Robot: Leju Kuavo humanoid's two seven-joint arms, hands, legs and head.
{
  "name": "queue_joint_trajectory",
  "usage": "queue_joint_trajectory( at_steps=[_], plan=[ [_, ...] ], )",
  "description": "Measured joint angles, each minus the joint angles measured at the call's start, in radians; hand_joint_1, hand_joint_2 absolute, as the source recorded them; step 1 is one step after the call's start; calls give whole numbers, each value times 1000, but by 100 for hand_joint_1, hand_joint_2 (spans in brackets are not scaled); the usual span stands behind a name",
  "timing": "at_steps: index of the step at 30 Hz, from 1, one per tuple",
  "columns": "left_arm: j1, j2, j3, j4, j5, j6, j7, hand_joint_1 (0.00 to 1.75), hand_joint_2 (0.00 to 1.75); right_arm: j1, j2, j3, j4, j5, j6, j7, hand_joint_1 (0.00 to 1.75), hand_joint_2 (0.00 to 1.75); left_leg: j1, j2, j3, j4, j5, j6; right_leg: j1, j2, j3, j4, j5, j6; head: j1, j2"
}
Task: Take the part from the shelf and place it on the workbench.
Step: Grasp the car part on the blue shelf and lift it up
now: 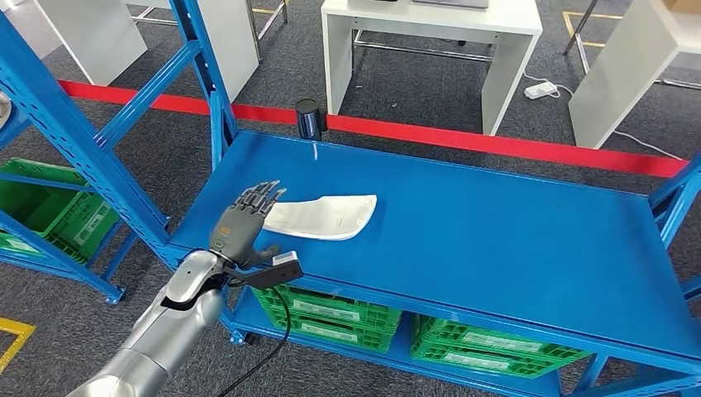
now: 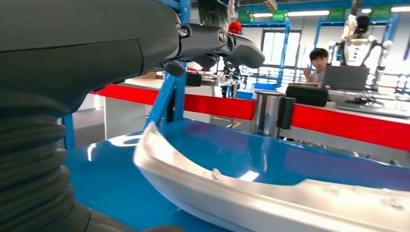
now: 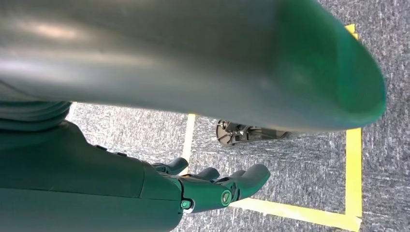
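We see our left hand (image 1: 245,225), fingers spread, over the curved white plastic part (image 1: 324,217) near the blue metal shelf's (image 1: 496,248) left edge; right hand (image 3: 212,186) hangs, fingers loosely apart.

Part's near end: the left hand (image 1: 240,227) is covering the white part (image 1: 326,217) where they meet, so you cannot tell contact.
Right hand (image 3: 212,186): a blurred green-grey shape (image 3: 203,58) is blocking your view above its fingers (image 3: 249,176).
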Motion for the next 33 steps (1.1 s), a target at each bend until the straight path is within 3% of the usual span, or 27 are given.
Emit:
queue_joint_trajectory(
  at_steps=[23,27,33],
  plan=[
    [-42,-32,0,145,138,25,-28,3,175,1,-6,-7,0,36,0,-16,0,0,0,0,0,0,0,0,0,0,1,0,0,0,0,0],
    [-40,-29,18,162,150,24,-37,175,175,1,-7,-7,0,40,0,-18,0,0,0,0,0,0,0,0,0,0,1,0,0,0,0,0],
    [-37,-15,47,187,154,-8,-70,175,175,1,-7,-7,0,44,0,-36,0,0,0,0,0,-1,0,0,1,0,1,0,0,0,0,0]
  ],
)
